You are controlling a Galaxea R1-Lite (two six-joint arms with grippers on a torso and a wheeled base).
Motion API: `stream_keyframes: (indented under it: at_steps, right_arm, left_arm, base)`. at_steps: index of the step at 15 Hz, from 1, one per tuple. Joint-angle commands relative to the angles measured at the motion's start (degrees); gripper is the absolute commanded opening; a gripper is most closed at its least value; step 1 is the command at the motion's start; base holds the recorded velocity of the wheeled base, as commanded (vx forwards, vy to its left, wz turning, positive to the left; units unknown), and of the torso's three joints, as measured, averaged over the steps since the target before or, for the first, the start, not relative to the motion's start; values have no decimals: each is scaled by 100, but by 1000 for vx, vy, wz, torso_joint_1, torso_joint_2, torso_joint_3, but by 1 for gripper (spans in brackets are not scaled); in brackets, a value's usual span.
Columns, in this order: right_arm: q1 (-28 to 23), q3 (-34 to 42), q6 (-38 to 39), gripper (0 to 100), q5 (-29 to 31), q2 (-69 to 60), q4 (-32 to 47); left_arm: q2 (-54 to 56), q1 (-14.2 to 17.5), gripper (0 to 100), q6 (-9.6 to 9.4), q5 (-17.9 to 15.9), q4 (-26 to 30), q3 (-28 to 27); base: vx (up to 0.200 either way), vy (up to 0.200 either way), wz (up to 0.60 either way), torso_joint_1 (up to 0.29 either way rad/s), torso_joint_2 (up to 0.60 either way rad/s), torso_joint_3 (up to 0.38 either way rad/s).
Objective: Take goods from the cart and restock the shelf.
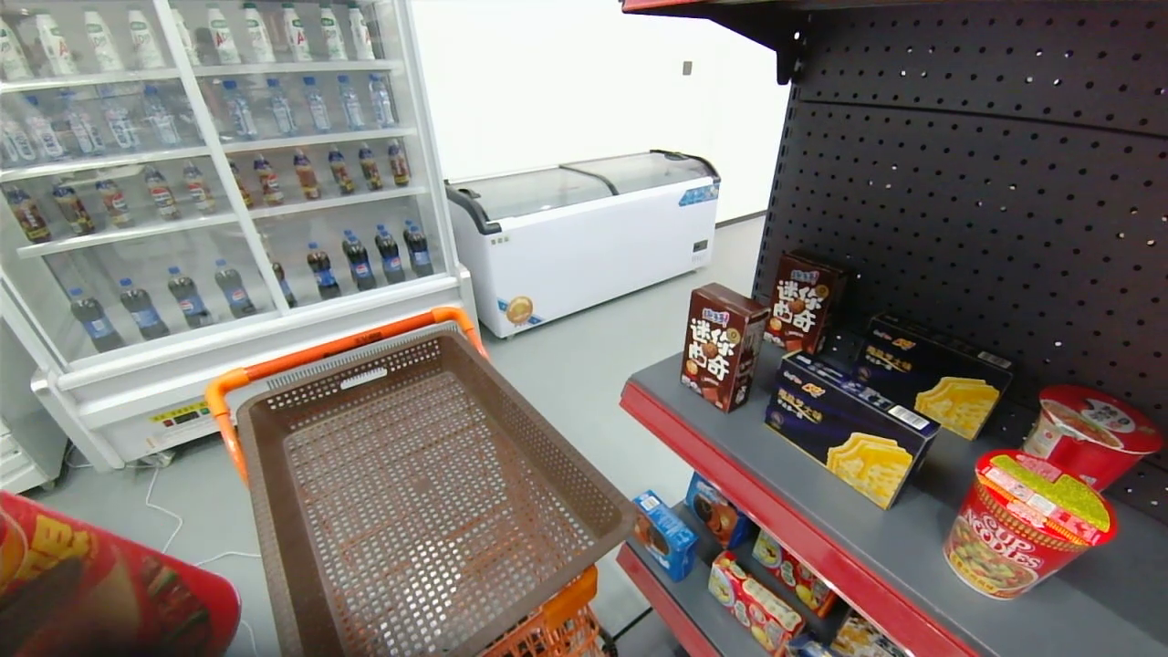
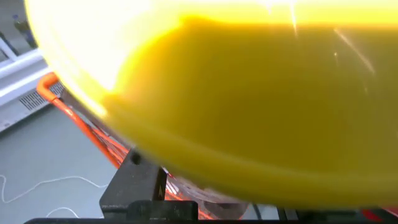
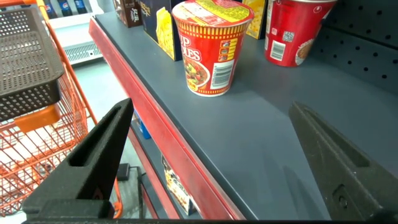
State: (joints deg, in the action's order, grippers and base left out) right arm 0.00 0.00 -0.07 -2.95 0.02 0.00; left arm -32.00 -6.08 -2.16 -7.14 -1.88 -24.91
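A red pack (image 1: 87,593) is sitting pinched in the left pincer (image 2: 205,186) beside the cart (image 1: 319,353). The right pincer (image 3: 208,124) is hovering, spread wide, over the shelf's (image 3: 261,149) front edge near a noodle cup (image 3: 211,50).

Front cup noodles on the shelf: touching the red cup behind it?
Apart. The right wrist view shows bare shelf deck between the front cup noodles and the red cup behind it.

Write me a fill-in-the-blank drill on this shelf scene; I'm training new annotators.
The shelf carries ___ cup noodles. The brown boxes both stand ___. The right gripper hangs over the shelf with its jaws ___. The cart's handle is coloured ___.
Missing: two; upright; open; orange.
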Motion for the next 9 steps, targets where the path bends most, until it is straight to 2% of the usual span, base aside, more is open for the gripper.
stream_keyframes:
  at_steps: [1, 4, 7, 9]
  right_arm:
    - [0, 0, -1, 100, -4, -2, 0]
    - [0, 0, -1, 100, -4, -2, 0]
    - [0, 0, -1, 100, -4, -2, 0]
    - [0, 0, -1, 100, -4, -2, 0]
  left_arm:
    - [801, 28, 0, 5, 64, 21, 443]
    - [1310, 28, 0, 14, 187, 38, 768]
    - [1460, 28, 0, 14, 231, 47, 847]
    - [1477, 28, 0, 14, 231, 47, 865]
  base:
    - [0, 0, 0, 0, 0, 0]
    - [0, 0, 0, 0, 0, 0]
    - [0, 0, 0, 0, 0, 0]
    - [0, 0, -600, -2, 2, 2]
